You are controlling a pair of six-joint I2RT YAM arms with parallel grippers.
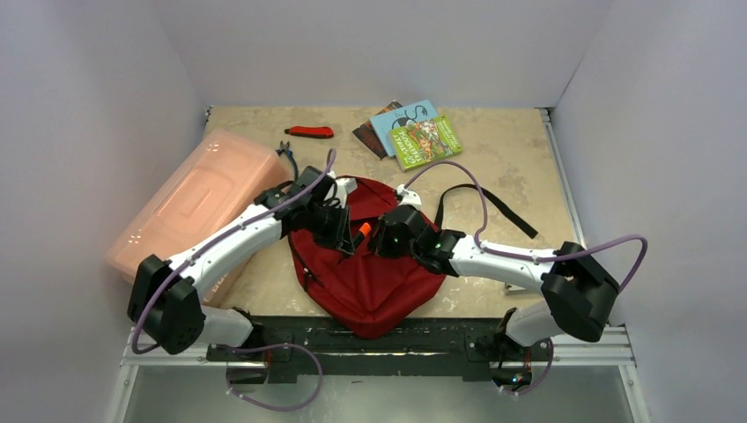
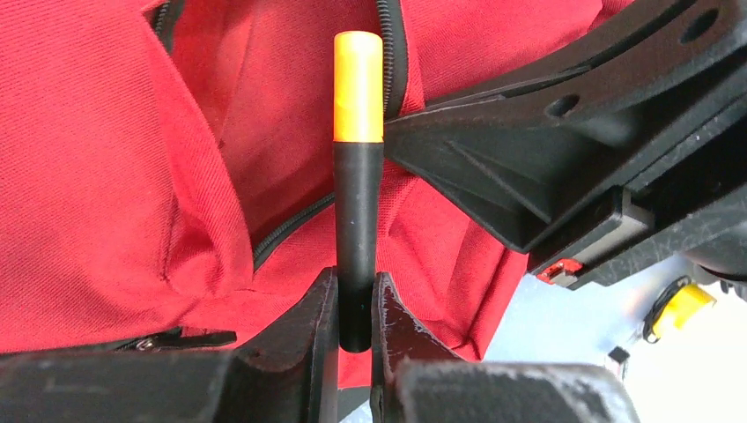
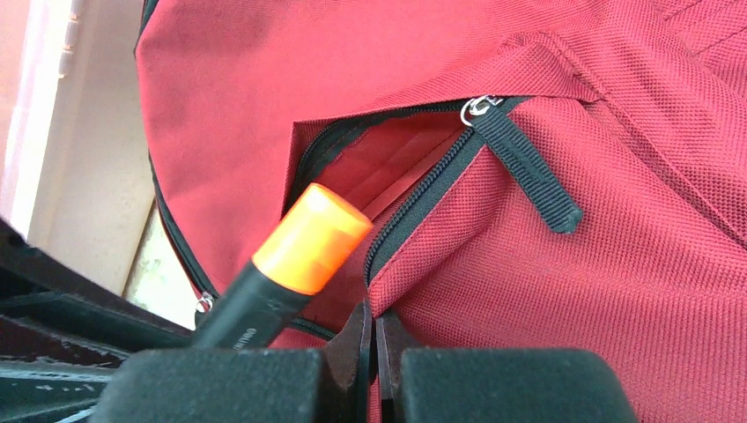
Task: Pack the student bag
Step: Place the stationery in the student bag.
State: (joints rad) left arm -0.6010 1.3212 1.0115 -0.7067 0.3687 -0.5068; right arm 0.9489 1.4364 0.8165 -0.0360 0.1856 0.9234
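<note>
The red student bag lies flat in the middle of the table near its front edge, its black strap trailing right. My left gripper is shut on a black marker with an orange cap, which it holds pointing at the open front pocket. The marker also shows in the top view and the right wrist view. My right gripper is shut on the red fabric edge of the pocket beside its zipper. The zipper pull hangs at the pocket's right end.
A pink translucent plastic box lies at the left. A red-handled tool and several books lie at the back of the table. Small pliers sit by the box. White walls enclose the table.
</note>
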